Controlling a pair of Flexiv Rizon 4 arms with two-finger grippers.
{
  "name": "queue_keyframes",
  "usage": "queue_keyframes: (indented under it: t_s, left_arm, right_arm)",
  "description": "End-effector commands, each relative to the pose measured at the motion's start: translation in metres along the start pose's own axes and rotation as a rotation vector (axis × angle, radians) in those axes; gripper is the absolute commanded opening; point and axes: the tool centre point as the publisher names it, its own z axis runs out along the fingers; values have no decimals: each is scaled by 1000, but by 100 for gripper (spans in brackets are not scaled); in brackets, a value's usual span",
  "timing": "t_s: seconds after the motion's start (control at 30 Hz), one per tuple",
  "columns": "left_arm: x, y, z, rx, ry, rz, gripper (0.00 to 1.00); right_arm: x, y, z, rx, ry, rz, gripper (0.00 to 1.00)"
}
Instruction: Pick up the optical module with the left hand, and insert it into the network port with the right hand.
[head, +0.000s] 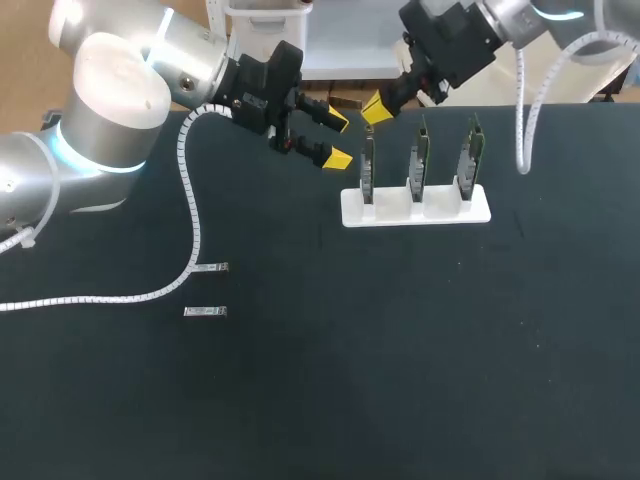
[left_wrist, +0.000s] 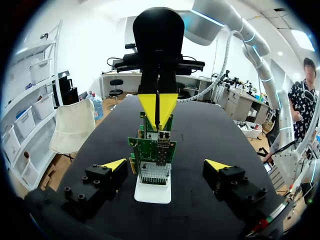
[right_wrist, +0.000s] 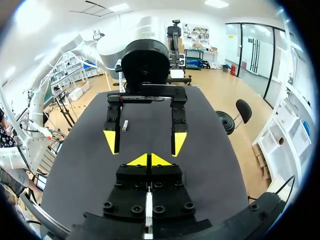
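The left gripper (head: 337, 140) is held above the bench (head: 400, 380), at about 10 o'clock of the white stand (head: 415, 212), with its fingers released and nothing between them. Three network cards (head: 417, 160) are carried upright in the stand. The right gripper (head: 377, 108) is poised over the leftmost card (head: 367, 172) with its fingers clenched tip to tip; whether anything thin is pinched there cannot be told. In the left wrist view the network port (left_wrist: 162, 138) is seen on the nearest card, directly under those closed tips.

One optical module (head: 210, 268) is seen lying flat on the bench just beside the white cable (head: 190, 200) of the left arm. A second module (head: 205, 312) lies near it at 6 o'clock. Both are well apart from the stand, at its 8 o'clock.

The insertion is judged to be the step in hand, since the closed right fingers are at the network port. For the next pick-up, the left gripper would have to be brought down towards 7 o'clock, with the fingers set across a module's narrow sides and kept low and clear of the cable
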Motion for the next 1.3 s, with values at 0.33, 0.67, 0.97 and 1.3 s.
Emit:
queue_keyframes:
  t_s: [0.33,0.67,0.97,1.3]
  left_arm:
    - [-1,0,0,0,5,-3,100]
    - [-1,0,0,0,5,-3,100]
    - [-1,0,0,0,5,-3,100]
    - [-1,0,0,0,5,-3,100]
  right_arm:
    - [4,4,3,-3,9,2,0]
    - [7,5,5,-5,15,11,0]
    - [9,5,8,-10,25,15,0]
    - [0,4,-2,-4,-19,17,0]
